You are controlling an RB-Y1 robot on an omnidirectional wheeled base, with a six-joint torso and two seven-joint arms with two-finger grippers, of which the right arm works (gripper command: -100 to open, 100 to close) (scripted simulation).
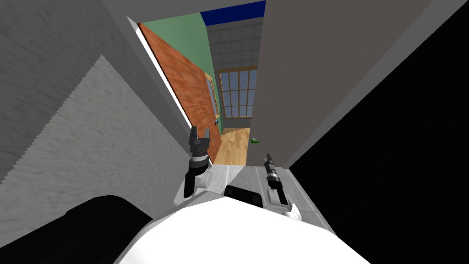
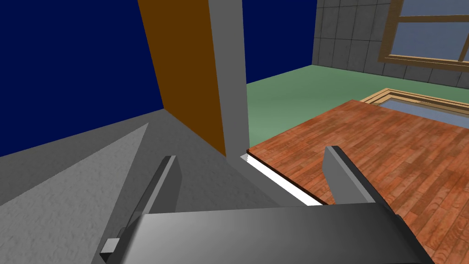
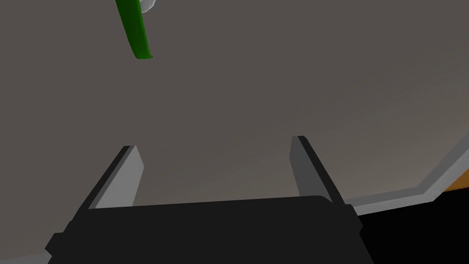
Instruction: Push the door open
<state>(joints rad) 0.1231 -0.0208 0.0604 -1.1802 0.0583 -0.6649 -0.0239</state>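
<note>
Fingers of our right gripper (image 3: 214, 146) stand wide apart with nothing between them, aimed at the flat grey-brown face of the door (image 3: 275, 82) (whether the tips touch it, we cannot tell). Further along that face, past the fingertips, hangs the green lever handle (image 3: 135, 32), well clear of the gripper. From the head camera the door stands ajar on our right, its handle at the free edge beside the gap. Our left gripper (image 2: 251, 153) is likewise spread open and empty, at the other side of the gap, between a grey wall (image 2: 91, 192) and a red-brown planked panel (image 2: 389, 151) with a white edge (image 2: 284, 181). A grey post (image 2: 231, 82) rises just beyond the fingers. Through the gap we see a pale wooden floor (image 1: 233, 146), then a paned window (image 1: 238, 91) and a green wall (image 1: 183, 25). A black area (image 1: 403, 160) lies to the right of the door.
</note>
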